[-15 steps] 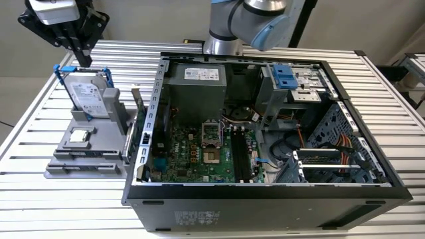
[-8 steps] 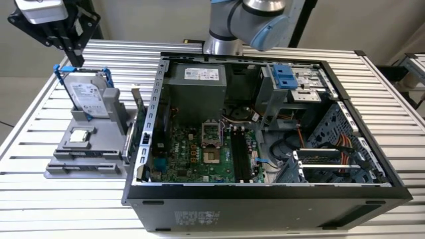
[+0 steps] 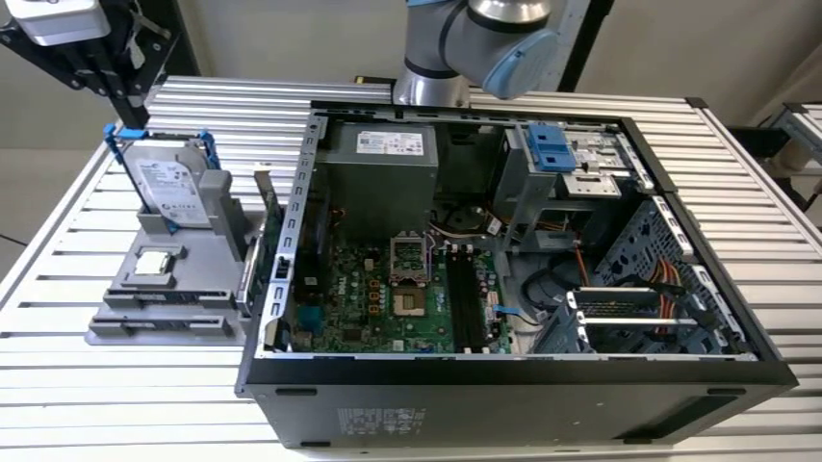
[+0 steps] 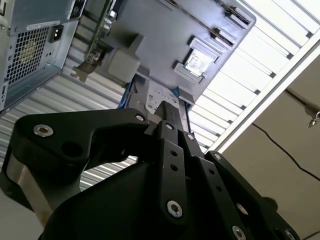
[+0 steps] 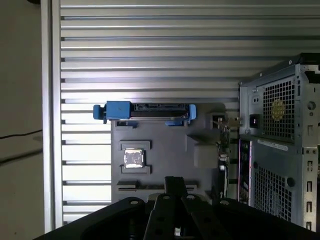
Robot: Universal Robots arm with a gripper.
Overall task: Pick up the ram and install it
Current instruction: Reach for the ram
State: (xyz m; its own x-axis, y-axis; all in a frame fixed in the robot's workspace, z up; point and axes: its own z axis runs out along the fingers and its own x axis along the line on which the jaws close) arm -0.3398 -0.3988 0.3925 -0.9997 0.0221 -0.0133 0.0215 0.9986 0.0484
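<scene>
Slatted aluminium counter (image 3: 129, 404), carrying two main items. Item one: open computer case (image 3: 514, 385), lying on its side across the counter's middle and toward the exterior view's right, with the motherboard (image 3: 385, 298) facing up and long black slots (image 3: 465, 298) running from near edge to far edge. Item two: grey holder (image 3: 141, 318), beside the case toward the counter's edge at the exterior view's left. It holds a hard drive (image 3: 167, 188) in a blue frame, standing upright at its far end, and a small square silver chip (image 3: 154, 262) lying flat in a recess nearer the front. The ram (image 3: 250, 274), a thin stick, stands on its long edge at the holder's near end. It is seen edge-on, and its long axis runs from left to right in the exterior view, toward the case wall. Claw (image 3: 133, 115), black, hangs above the hard drive's far end with fingers drawn together and nothing between them, well apart from the ram. Both wrist views look down past the narrow fingertips onto the holder. Arm (image 3: 488, 38), grey with blue caps, rises behind the case at the far edge.
</scene>
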